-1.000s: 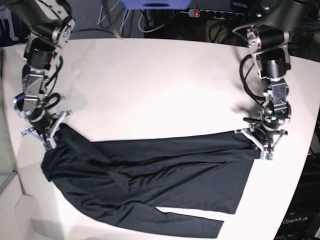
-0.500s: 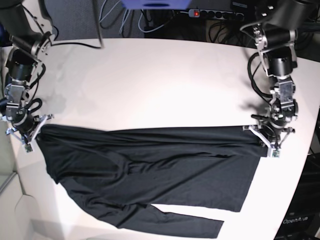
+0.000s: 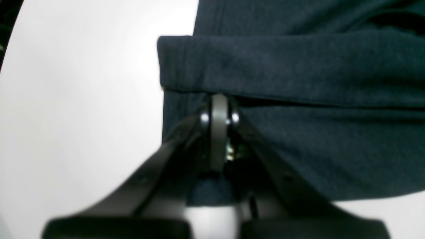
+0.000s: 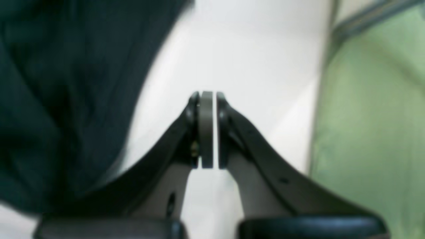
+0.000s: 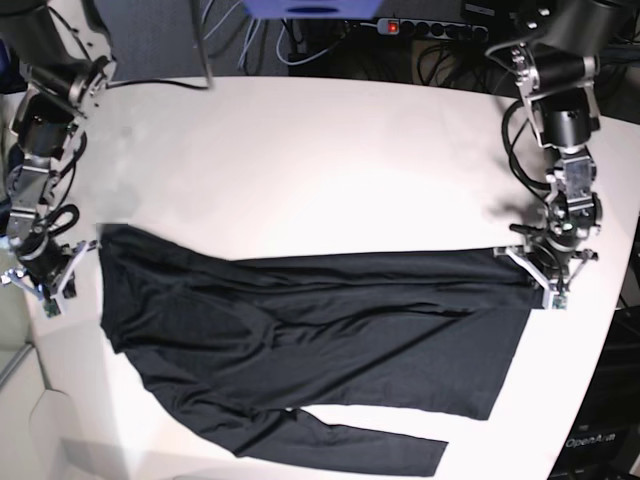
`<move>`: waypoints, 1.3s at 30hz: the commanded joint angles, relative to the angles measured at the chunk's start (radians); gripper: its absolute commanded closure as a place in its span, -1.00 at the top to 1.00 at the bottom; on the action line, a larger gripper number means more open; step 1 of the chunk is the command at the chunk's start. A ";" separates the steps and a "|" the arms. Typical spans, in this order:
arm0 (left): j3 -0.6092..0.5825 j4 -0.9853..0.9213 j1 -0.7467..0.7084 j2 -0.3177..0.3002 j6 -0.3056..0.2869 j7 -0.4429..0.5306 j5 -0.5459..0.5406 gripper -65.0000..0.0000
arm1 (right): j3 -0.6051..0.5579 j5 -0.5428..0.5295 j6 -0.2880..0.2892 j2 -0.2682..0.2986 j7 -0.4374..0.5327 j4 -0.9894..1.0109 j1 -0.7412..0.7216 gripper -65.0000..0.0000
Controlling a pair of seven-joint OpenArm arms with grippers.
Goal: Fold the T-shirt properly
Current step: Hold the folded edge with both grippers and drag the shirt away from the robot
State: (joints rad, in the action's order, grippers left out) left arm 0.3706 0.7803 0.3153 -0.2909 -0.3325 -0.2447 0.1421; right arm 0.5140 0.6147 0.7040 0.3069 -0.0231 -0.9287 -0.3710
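The black T-shirt (image 5: 300,330) lies stretched flat across the white table, one long sleeve (image 5: 370,450) trailing toward the front edge. My left gripper (image 5: 546,280) sits at the shirt's right-hand corner. In the left wrist view its jaws (image 3: 219,103) are shut, with a folded hem of the T-shirt (image 3: 298,66) pinched at their tips. My right gripper (image 5: 42,288) hovers at the table's left edge, just off the cloth. The right wrist view shows it (image 4: 208,99) shut on nothing, bare table behind it and the T-shirt (image 4: 49,99) off to its left.
The white table (image 5: 320,170) stretches bare behind the shirt. A power strip (image 5: 430,27) and cables lie past the back edge. The table's left edge, with a green surface (image 4: 372,116) beyond it, lies close to the right gripper.
The right gripper moved left and toward the front, dragging the shirt's left end outward, and now stands clear of the cloth. The left gripper shifted slightly right, and the shirt lies flatter.
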 commanded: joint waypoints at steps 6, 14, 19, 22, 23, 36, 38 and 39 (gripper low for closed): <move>0.001 -0.005 -0.015 -0.011 0.016 -0.078 0.040 -1.00 | -0.039 -0.013 -0.006 -0.120 0.019 -0.296 0.088 -1.00; 0.001 -0.005 -0.015 -0.011 0.016 -0.077 0.040 -1.00 | -0.088 -0.013 -0.006 -0.234 -0.137 -0.405 0.135 -1.00; 0.001 -0.005 -0.015 -0.011 0.016 -0.077 0.040 -1.00 | -0.090 -0.013 -0.006 -0.226 -0.145 -0.293 0.100 -1.00; 0.001 -0.005 -0.015 -0.011 0.014 -0.077 0.040 -1.00 | -0.087 -0.013 -0.006 -0.180 -0.146 -0.171 0.066 -1.00; 0.001 -0.005 -0.015 -0.011 0.014 -0.077 0.040 -1.00 | -0.087 -0.013 -0.006 -0.170 -0.146 -0.131 0.056 -1.00; 0.001 0.008 -0.043 -0.009 0.014 -0.077 0.038 -1.00 | -0.013 -0.013 -0.006 -0.127 -0.139 -0.089 0.137 -1.00; 0.006 0.031 -0.061 -0.012 0.013 -0.077 0.038 -1.00 | -0.013 -0.016 -0.006 -0.122 -0.139 -0.089 0.162 -1.00; 0.005 0.041 -0.078 -0.012 0.013 -0.077 0.035 -1.00 | -0.013 -0.016 -0.006 -0.122 -0.137 -0.089 0.175 -1.00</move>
State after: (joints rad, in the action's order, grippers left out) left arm 0.3721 0.8310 0.2573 -0.2905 -0.3229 -0.2253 0.1379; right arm 0.4984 0.5369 0.6991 0.1761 -0.0605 -1.0237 -0.2058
